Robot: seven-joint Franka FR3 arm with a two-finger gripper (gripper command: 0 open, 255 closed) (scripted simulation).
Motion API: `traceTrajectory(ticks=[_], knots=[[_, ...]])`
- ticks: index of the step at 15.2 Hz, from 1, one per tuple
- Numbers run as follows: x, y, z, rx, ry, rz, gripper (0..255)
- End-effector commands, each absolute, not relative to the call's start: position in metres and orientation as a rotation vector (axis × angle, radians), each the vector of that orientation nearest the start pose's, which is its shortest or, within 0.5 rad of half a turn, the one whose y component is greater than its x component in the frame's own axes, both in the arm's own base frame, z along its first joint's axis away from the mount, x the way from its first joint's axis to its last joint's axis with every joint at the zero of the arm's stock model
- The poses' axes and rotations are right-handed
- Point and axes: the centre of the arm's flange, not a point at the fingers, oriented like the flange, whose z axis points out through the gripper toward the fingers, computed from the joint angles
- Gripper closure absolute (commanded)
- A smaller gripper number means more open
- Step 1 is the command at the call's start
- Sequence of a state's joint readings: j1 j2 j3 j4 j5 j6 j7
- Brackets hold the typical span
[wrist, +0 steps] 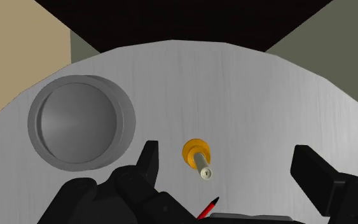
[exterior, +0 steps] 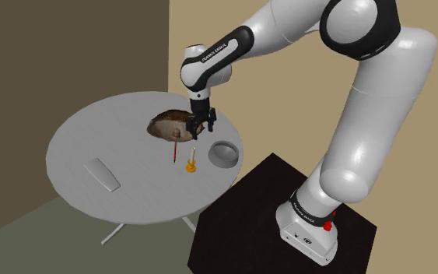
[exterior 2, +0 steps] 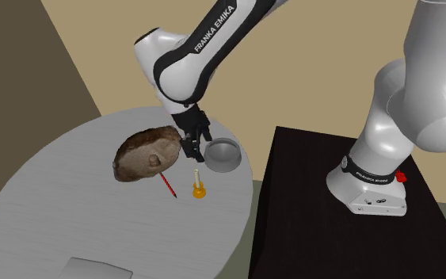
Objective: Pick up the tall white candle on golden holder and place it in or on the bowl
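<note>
A thin pale candle on a golden holder (exterior: 191, 163) (exterior 2: 198, 185) (wrist: 198, 158) stands upright on the round grey table (exterior: 92, 140), just beside a grey bowl (exterior: 224, 152) (exterior 2: 222, 154) (wrist: 77, 123). My black gripper (exterior: 201, 124) (exterior 2: 192, 148) (wrist: 231, 168) hangs open above the candle, fingers spread wide and touching nothing. In the wrist view the candle top sits between the two fingers, nearer the finger on the bowl's side. The bowl has nothing in it.
A brown lumpy rock-like object (exterior: 170, 124) (exterior 2: 143, 154) lies behind the candle, and a red pencil (exterior: 176, 151) (exterior 2: 168, 186) (wrist: 209, 207) lies next to it. A flat grey slab (exterior: 103, 174) rests toward the table's front. The black stand (exterior: 287, 226) is close to the table edge.
</note>
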State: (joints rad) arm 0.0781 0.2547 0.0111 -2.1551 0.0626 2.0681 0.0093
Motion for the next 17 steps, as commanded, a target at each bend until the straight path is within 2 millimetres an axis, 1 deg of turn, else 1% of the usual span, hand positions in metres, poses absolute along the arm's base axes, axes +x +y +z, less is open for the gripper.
traceTrajectory(ticks=[1,11,12,17], knots=[[0.536,0.051,0.229,-3.063,-0.062,0.559,0],[0.591,0.062,0.099,-3.074,-0.061,0.694,0],[0.591,0.062,0.099,-3.074,-0.061,0.694,0],[0.580,0.062,0.075,-3.074,-0.061,0.694,0]])
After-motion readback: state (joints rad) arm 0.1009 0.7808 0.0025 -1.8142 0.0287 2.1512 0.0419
